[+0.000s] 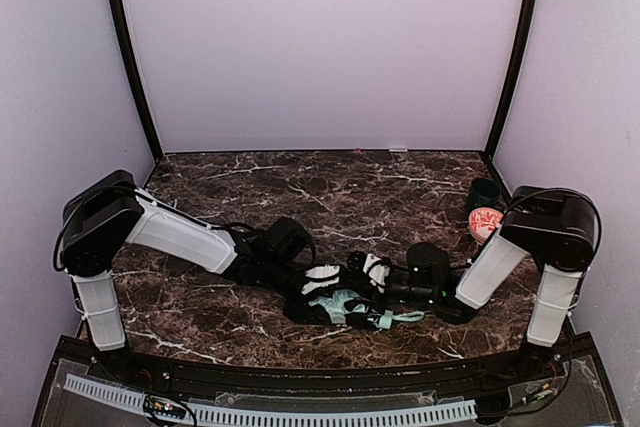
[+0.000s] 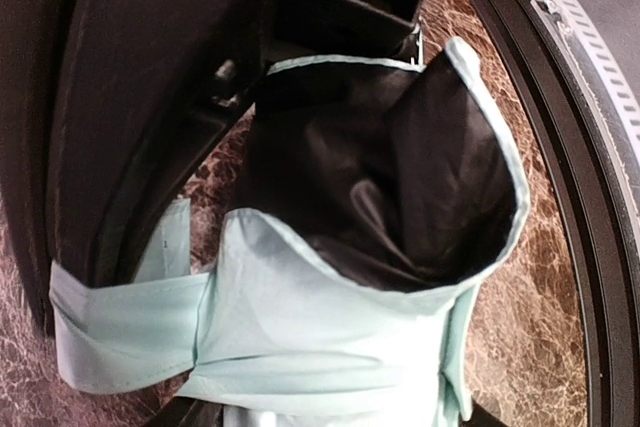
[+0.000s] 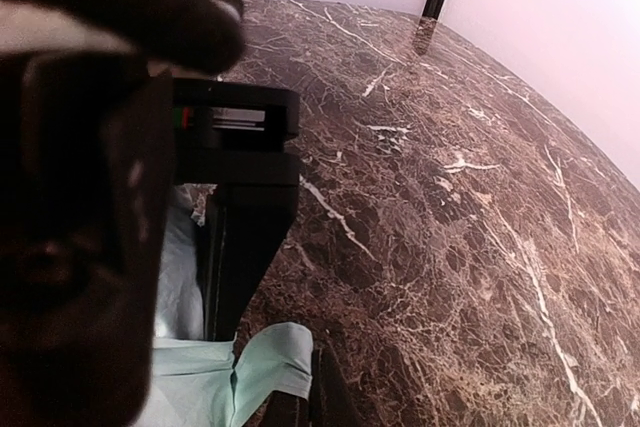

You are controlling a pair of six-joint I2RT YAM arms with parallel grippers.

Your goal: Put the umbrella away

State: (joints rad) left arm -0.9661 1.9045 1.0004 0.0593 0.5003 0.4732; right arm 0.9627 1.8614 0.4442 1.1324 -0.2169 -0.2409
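Umbrella [image 1: 345, 303] lies on the table [image 1: 300, 182] directly below both tool tips, in the narrow space where the left gripper [image 1: 318, 280] and right gripper [image 1: 377, 269] face each other. It is only partly gathered. In the left wrist view the mint canopy fabric [image 2: 330, 317] bulges open just ahead of the fingers and shows the black underside [image 2: 400, 177], and a mint band [image 2: 120, 332] wraps across the dark finger at that camera's left. I cannot tell the left jaw spacing, as cloth hides the tips. The right jaws are closed, with mint cloth [image 3: 250, 367] lying just beneath them. Whether any fabric is pinched between them does not show. Judgement on the step in hand: gather and flatten the loose canopy around the shaft. To do it well, one tool should pin the bundle near the handle while the other sweeps the open pleat inward, and the band should come clear of the finger before any pull. Long axis: roughly crosswise from one gripper to the other. The handle and cord [image 1: 408, 318] lie on the right gripper's side, the canopy end on the left gripper's side.
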